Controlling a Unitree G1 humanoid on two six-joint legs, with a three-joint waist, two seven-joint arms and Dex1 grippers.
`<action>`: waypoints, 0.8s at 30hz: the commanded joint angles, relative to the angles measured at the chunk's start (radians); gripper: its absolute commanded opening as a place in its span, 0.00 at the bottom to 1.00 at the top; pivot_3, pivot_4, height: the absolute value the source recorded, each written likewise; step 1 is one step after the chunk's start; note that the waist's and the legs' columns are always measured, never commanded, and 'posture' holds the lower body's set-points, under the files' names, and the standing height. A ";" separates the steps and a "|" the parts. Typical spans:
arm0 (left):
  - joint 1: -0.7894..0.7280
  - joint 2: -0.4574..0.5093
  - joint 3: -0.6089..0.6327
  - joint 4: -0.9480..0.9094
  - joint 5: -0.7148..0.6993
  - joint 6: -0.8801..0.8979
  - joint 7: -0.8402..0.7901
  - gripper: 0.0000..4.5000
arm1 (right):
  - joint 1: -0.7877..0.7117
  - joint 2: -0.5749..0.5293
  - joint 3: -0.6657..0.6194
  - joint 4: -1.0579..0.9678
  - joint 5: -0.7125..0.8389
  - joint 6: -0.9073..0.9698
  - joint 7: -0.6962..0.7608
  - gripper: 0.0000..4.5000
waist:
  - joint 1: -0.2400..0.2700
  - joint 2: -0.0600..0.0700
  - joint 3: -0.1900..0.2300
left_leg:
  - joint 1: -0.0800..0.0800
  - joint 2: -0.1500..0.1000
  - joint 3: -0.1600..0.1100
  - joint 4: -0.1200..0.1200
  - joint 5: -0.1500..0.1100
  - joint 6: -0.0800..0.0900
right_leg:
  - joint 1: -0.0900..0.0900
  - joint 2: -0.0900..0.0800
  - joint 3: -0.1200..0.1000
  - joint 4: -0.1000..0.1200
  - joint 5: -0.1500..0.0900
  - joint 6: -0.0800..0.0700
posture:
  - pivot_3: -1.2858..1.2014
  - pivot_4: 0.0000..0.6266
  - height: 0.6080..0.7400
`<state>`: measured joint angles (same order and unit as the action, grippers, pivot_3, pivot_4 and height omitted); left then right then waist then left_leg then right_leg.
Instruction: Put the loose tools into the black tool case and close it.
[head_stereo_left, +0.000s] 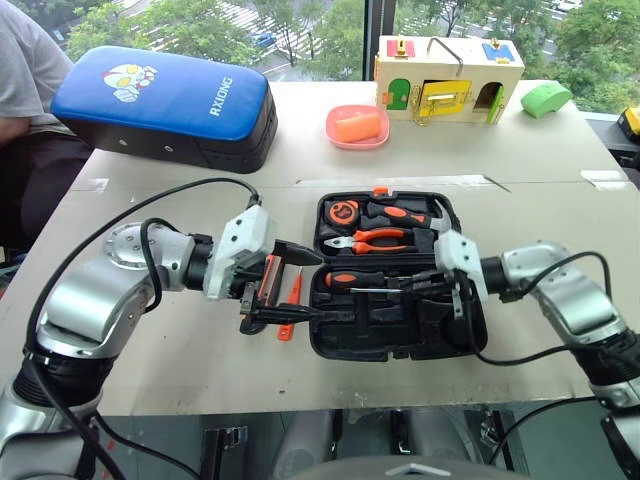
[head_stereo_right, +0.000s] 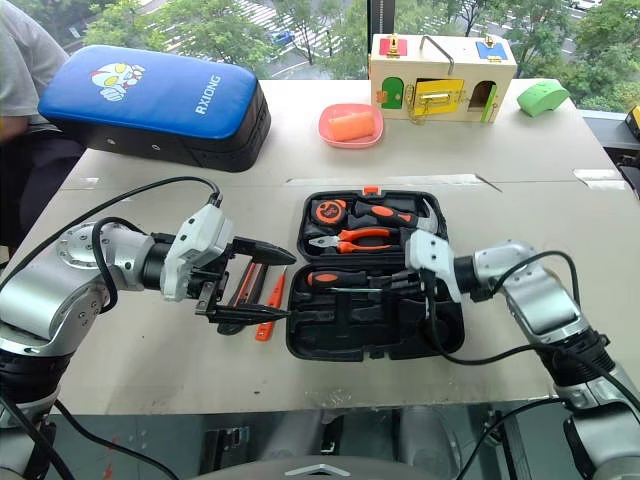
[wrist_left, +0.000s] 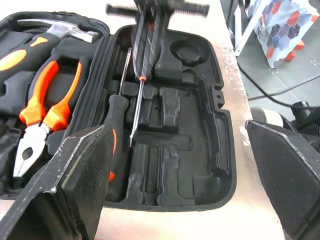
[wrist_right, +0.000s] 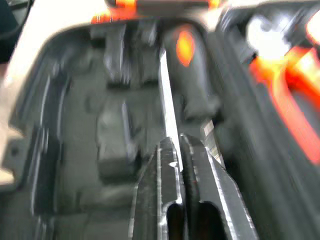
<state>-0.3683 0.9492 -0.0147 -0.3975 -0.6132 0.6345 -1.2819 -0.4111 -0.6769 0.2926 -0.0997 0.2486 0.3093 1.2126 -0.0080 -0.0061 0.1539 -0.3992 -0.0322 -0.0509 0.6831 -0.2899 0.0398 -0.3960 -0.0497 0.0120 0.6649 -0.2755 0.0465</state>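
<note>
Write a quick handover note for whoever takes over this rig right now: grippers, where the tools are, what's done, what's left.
Left gripper: open, holding nothing, hovering beside the case's left edge.
Right gripper: shut on a slim screwdriver shaft, over the case's front half.
Black tool case: open on the table.
Done: one black-and-orange screwdriver lies in the case.
Left: seat the held screwdriver, then load the utility knife and orange tester screwdriver, both on the table under the left gripper. Then close the case.

bright daylight from windows behind, soft shadows, right wrist view motion-blurred
</note>
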 joint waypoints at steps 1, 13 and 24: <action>-0.023 0.001 0.001 -0.009 -0.013 0.008 0.001 1.00 | 0.030 -0.024 0.044 0.062 -0.100 -0.110 0.000 0.01 | -0.002 -0.001 -0.001 | 0.001 0.000 0.000 0.000 0.000 0.000 | 0.000 0.000 0.000 0.000 0.000 0.000 | 0.52 0.24 0.96; 0.078 0.022 0.110 -0.038 -0.042 0.060 0.069 1.00 | 0.000 0.026 -0.108 -0.044 0.136 -0.039 0.022 0.01 | -0.005 -0.002 -0.002 | 0.002 0.000 0.000 0.000 0.000 0.000 | 0.001 0.000 0.001 0.001 0.000 0.000 | 0.52 0.24 0.96; 0.801 -0.183 0.838 -0.338 -0.145 0.254 0.326 1.00 | -0.130 -0.091 -0.186 -0.168 0.391 0.181 0.197 0.73 | 0.004 -0.001 0.000 | 0.002 0.000 -0.003 -0.006 0.000 -0.001 | 0.000 -0.001 0.002 -0.003 0.000 -0.001 | 0.52 0.24 0.96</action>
<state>0.3976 0.7860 0.7360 -0.6823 -0.7393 0.8854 -0.9756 -0.5243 -0.7619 0.1356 -0.2408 0.6050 0.4844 1.3893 -0.0044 -0.0072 0.1543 -0.3973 -0.0317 -0.0539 0.6774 -0.2904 0.0394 -0.3961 -0.0511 0.0136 0.6613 -0.2750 0.0451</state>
